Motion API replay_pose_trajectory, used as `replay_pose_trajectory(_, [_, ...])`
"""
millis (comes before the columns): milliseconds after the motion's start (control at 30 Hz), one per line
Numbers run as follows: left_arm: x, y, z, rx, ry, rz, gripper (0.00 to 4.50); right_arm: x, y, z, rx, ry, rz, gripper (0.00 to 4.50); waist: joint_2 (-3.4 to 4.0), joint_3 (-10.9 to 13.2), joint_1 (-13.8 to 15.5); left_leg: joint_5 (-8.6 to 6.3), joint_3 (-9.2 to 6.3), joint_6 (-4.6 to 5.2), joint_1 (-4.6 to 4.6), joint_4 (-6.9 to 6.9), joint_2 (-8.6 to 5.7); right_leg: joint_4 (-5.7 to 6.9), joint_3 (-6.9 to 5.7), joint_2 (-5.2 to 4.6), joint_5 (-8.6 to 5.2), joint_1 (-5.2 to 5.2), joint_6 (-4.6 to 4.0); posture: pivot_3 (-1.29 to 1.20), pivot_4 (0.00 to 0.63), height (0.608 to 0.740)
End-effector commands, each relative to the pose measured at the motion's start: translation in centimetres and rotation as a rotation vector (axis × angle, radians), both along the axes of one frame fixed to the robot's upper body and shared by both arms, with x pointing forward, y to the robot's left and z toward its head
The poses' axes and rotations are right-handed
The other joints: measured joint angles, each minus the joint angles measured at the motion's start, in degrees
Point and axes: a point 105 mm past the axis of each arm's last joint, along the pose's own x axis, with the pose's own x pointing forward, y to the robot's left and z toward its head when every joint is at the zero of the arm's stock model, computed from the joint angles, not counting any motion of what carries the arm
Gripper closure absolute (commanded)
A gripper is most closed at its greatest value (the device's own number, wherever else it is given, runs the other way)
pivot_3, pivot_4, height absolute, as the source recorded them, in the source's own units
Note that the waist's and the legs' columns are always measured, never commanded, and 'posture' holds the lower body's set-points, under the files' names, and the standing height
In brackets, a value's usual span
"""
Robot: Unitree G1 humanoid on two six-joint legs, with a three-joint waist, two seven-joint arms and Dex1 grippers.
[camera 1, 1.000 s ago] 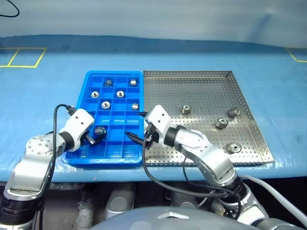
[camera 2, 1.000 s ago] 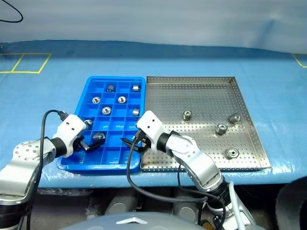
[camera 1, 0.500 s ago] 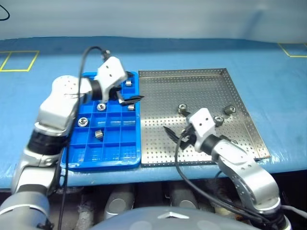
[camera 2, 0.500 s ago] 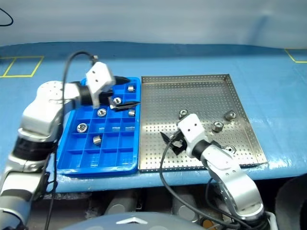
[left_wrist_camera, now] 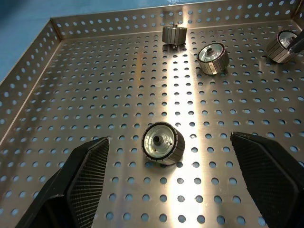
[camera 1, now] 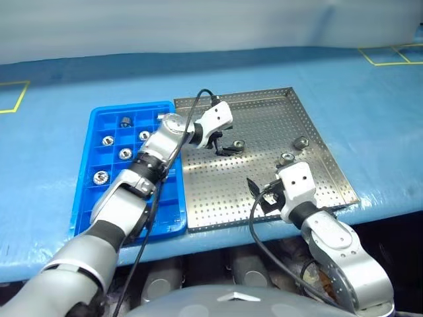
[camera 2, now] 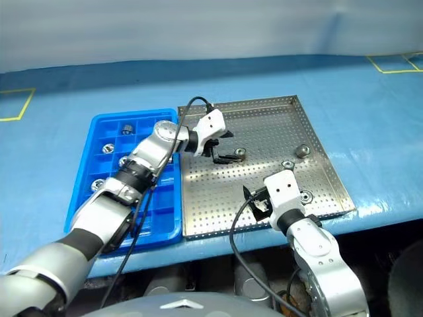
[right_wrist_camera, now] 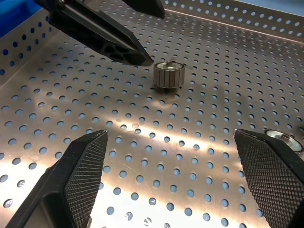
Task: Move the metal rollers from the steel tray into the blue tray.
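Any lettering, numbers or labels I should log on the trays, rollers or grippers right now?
None readable: the steel tray, blue tray and metal rollers carry no visible print.
The yellow lines on the table covering are outlines, not text.

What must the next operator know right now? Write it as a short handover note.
Left gripper: jaws open, aimed at one roller on the steel tray, not gripping it.
Right gripper: jaws open, empty, low over the steel tray's near side.
Done: at least five metal rollers sit in cells of the blue tray; the left arm hides some cells.
Left: four on the steel tray.
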Motion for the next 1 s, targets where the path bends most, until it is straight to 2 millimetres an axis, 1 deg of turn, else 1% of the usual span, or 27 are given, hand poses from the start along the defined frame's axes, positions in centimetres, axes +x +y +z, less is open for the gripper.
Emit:
replay_pose_trajectory(33, [1.2,-1.1,0.4,-0.013,-0.047,0.052,0.03,-0.2,0.2,1.6,0.009,-0.072,-0.010,0.00,0.00,0.00,-0.26,-0.01,0.02,0.02,0.00,0.01,-0.01,-0.01,0.02,-0.01,0.01,0.01,0.02,-0.26,0.150,0.740])
replay_pose_trajectory(200, [1.3,-1.9,-0.9,0.000,-0.031,0.086,0.03,-0.4,0.1,1.6,0.006,-0.077,-0.017,0.00,0.00,0.00,-1.47,-0.04,0.11,0.06,0.02,0.01,0.00,-0.01,0.11,0.00,0.03,-0.01,0.09,-0.27,0.150,0.740])
replay_pose_trajectory(333, [1.5,-1.4,-2.4,0.069,-0.041,0.114,0.03,-0.3,0.1,1.9,0.008,-0.087,-0.021,0.00,0.00,0.00,-2.24,-0.04,0.11,0.07,0.01,0.02,-0.01,-0.01,0.12,-0.01,0.05,-0.01,0.11,-0.27,0.150,0.740])
replay_pose_trajectory(433, [1.6,-0.9,-3.1,0.090,-0.023,0.137,0.66,-0.3,0.0,1.9,0.009,-0.088,-0.024,0.00,0.00,0.00,-2.61,-0.04,0.11,0.07,0.02,0.02,-0.01,-0.01,0.13,-0.01,0.06,-0.01,0.13,-0.28,0.150,0.740])
replay_pose_trajectory(533, [1.6,-0.3,-3.6,0.082,0.010,0.153,1.62,-0.3,0.1,1.9,0.013,-0.087,-0.026,0.00,0.01,-0.01,-2.86,-0.04,0.11,0.07,0.02,0.02,-0.01,-0.01,0.13,-0.01,0.06,-0.01,0.13,-0.28,0.150,0.740])
replay_pose_trajectory(600, [1.8,-0.2,-3.0,0.044,0.009,0.170,2.33,-0.2,0.1,1.9,0.014,-0.088,-0.022,0.00,0.00,-0.01,-2.83,-0.04,0.11,0.07,0.02,0.02,-0.01,-0.01,0.14,-0.01,0.07,-0.01,0.15,-0.25,0.150,0.740])
replay_pose_trajectory(633, [2.0,-0.1,-2.5,0.022,0.000,0.175,2.61,-0.1,0.2,1.9,0.016,-0.089,-0.018,0.00,0.01,-0.01,-2.84,-0.04,0.11,0.07,0.02,0.02,-0.01,-0.01,0.14,-0.02,0.08,-0.01,0.16,-0.25,0.150,0.740])
replay_pose_trajectory(733, [2.4,0.2,-0.5,-0.059,-0.028,0.177,2.62,0.1,0.6,2.1,0.023,-0.093,0.002,0.00,0.01,0.00,-2.82,-0.04,0.12,0.07,0.02,0.02,0.00,0.01,0.15,-0.01,0.08,-0.03,0.17,-0.24,0.150,0.740])
replay_pose_trajectory(833, [2.5,1.0,1.9,-0.142,-0.072,0.168,2.62,0.5,1.5,2.3,0.033,-0.098,0.040,0.00,0.01,0.00,-2.72,-0.04,0.12,0.06,0.02,0.00,0.01,0.03,0.19,-0.02,0.09,-0.06,0.16,-0.21,0.150,0.740])
replay_pose_trajectory(933, [1.9,2.5,4.6,-0.221,-0.126,0.157,2.62,0.9,2.7,2.6,0.050,-0.108,0.097,0.00,0.04,-0.02,-2.52,-0.03,0.12,0.05,0.02,-0.02,0.01,0.04,0.22,-0.04,0.13,-0.08,0.08,-0.18,0.150,0.740])
replay_pose_trajectory(967, [1.4,3.3,5.5,-0.238,-0.148,0.148,2.62,1.2,3.4,2.7,0.057,-0.111,0.126,0.00,0.04,-0.02,-2.40,-0.03,0.12,0.04,0.02,-0.02,0.02,0.04,0.23,-0.06,0.26,-0.09,-0.12,-0.15,0.150,0.740])
replay_pose_trajectory(1000, [0.8,4.0,6.2,-0.243,-0.171,0.137,2.62,1.3,4.0,2.8,0.063,-0.113,0.155,0.00,0.05,-0.02,-2.18,-0.03,0.12,0.04,0.02,-0.03,0.02,0.04,0.24,-0.07,0.26,-0.10,-0.13,-0.13,0.150,0.740])
